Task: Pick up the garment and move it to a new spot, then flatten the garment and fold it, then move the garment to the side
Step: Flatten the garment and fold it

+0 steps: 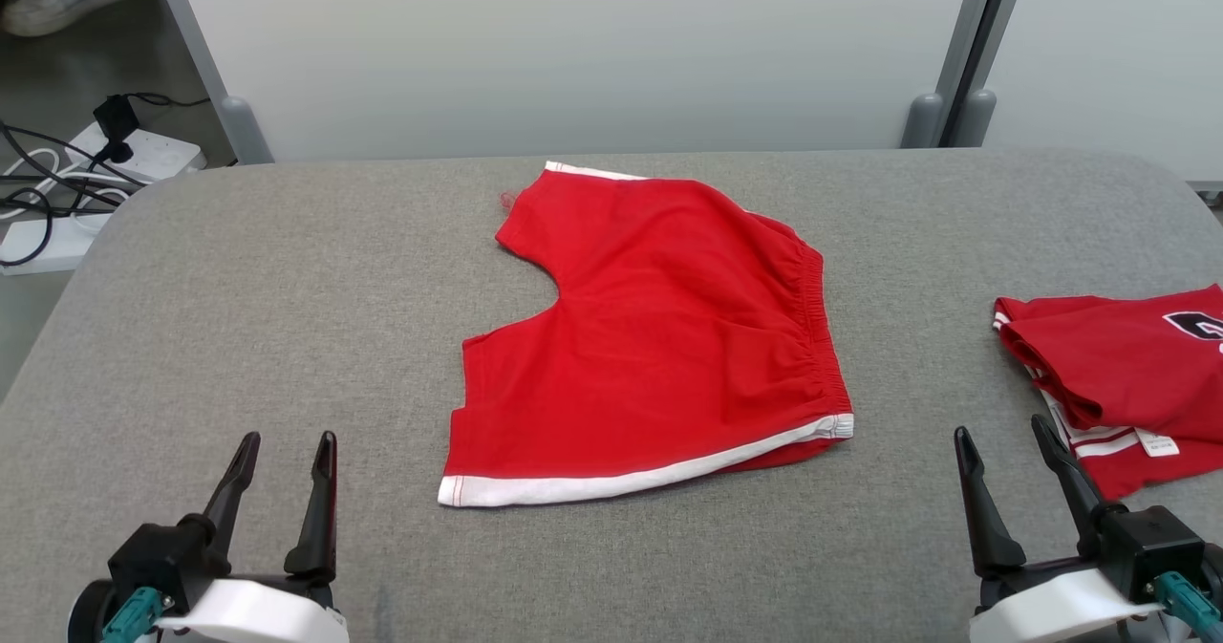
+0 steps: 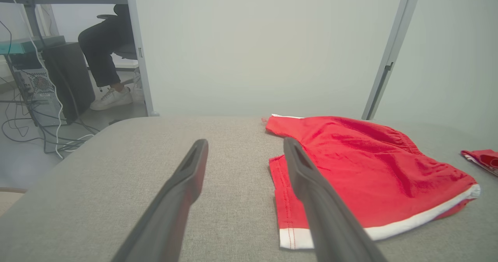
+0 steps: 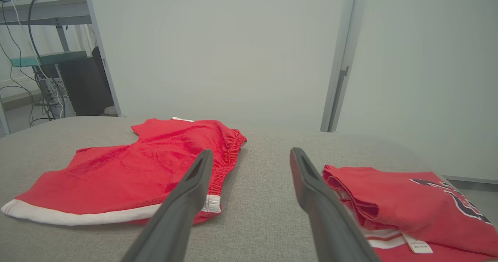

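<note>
Ahead, shorts [image 1: 659,337] lie between left fingers [image 1: 318,509] and right fingers [image 1: 976,504].

A grey fabric-covered worktop [image 1: 239,270] is carrying red shorts [image 1: 659,337], lying flat near its middle, and a folded red jersey [image 1: 1118,375], lying at its right side.

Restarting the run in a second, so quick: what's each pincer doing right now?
Left pincer: open, holding nothing, off the red shorts.
Right pincer: open, holding nothing.
</note>
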Available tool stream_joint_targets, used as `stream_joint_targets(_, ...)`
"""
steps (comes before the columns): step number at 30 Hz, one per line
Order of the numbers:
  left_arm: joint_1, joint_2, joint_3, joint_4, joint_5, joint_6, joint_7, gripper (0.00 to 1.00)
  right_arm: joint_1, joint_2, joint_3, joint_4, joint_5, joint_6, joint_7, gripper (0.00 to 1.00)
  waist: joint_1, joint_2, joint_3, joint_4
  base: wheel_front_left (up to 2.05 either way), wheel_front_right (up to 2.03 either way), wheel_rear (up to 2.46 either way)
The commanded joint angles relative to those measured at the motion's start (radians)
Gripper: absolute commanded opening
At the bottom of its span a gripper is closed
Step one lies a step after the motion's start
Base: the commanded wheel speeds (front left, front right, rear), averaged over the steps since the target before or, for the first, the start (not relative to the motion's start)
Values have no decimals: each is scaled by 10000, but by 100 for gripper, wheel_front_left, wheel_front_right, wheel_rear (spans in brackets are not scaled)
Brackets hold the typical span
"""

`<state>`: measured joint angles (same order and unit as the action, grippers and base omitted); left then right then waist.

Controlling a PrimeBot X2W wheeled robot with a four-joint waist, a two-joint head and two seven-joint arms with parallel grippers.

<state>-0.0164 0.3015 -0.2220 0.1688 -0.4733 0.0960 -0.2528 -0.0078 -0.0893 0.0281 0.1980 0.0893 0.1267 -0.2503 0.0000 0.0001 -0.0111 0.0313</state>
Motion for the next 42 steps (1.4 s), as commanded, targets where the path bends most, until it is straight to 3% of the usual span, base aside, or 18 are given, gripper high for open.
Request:
stream_joint_targets(1, -215, 133, 486, -213, 153, -113, -89, 100, -107, -30, 257, -394, 156, 40, -114, 100, 0, -1, -58, -40, 0, 0, 0)
stream_joint_targets(42, -211, -667, 1522, 596, 717, -960, -89, 100, 11, 264, 334, -689, 431, 40, -114, 100, 0, -1, -38, -193, 0, 0, 0)
